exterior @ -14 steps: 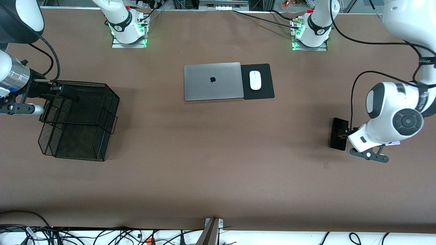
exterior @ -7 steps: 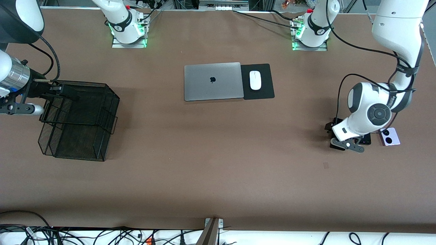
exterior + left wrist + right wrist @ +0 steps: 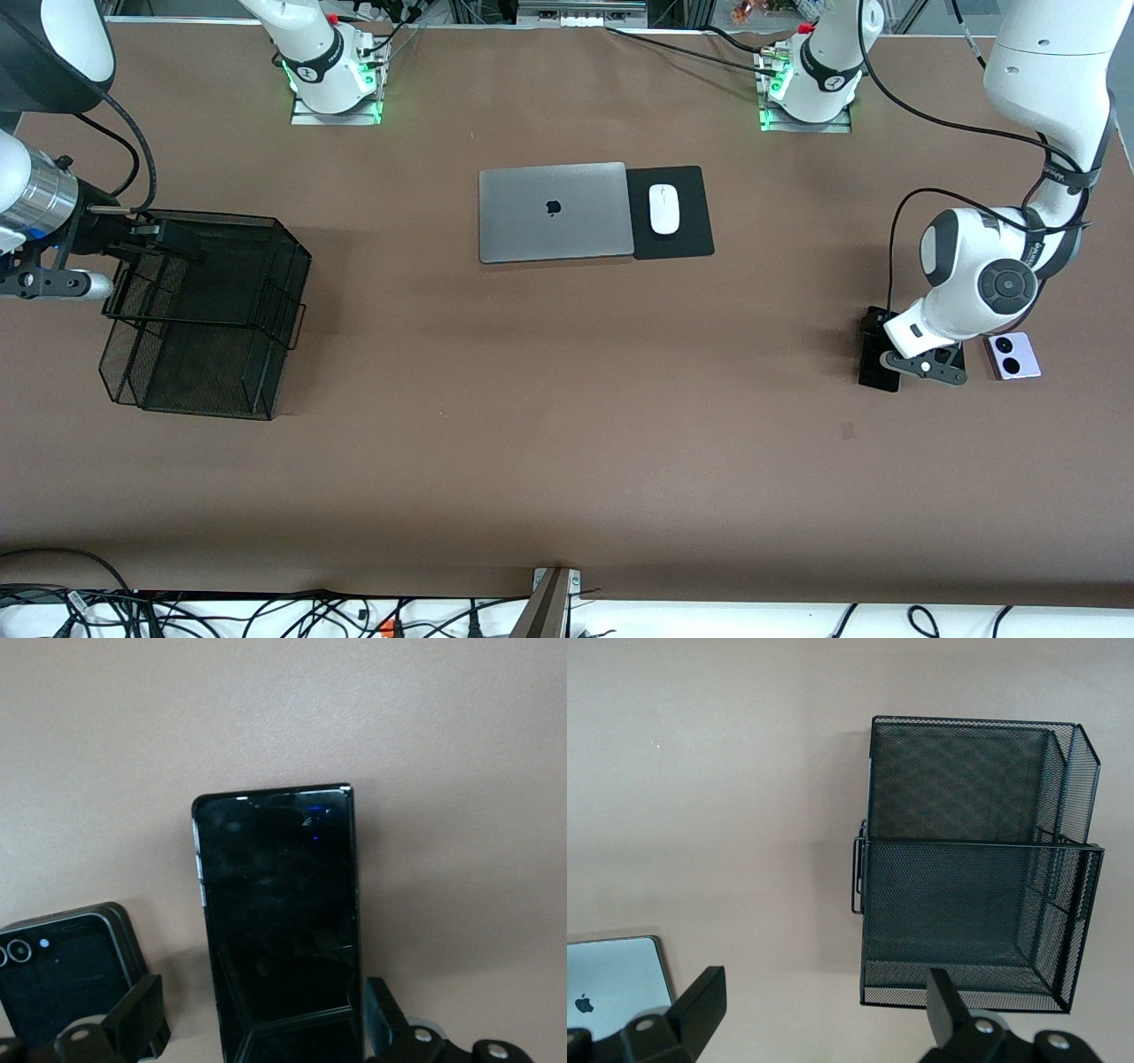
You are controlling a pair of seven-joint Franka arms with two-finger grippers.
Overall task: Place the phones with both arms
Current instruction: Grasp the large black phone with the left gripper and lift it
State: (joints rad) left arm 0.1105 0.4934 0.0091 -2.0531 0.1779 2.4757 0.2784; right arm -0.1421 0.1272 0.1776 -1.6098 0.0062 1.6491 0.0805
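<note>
Items on the brown table, as seen from the room:

- Long slim black phone: flat on the table at the left arm's end; in the front view partly covered by the wrist above it.
- Small squarish black phone: flat, just beside the long one, apart from it; only a corner shows in the front view.
- Lavender-white phone: flat, two black camera circles up, beside the small black one and closer to the table's end.
- Left gripper: low over the long black phone, fingers spread wide with one on each long side of the phone; holding nothing. Whether the fingertips touch the table cannot be told. In the front view the wrist hides the fingers.
- Right gripper: over the black wire-mesh basket at the right arm's end, fingers wide apart, empty. The arm waits there.
- Basket interior: two compartments, a mesh divider between them, nothing inside.
- Grey laptop: closed, mid-table, farther from the front camera than the phones.
- White mouse: on a black mouse pad that touches the laptop's edge toward the left arm's end
</note>
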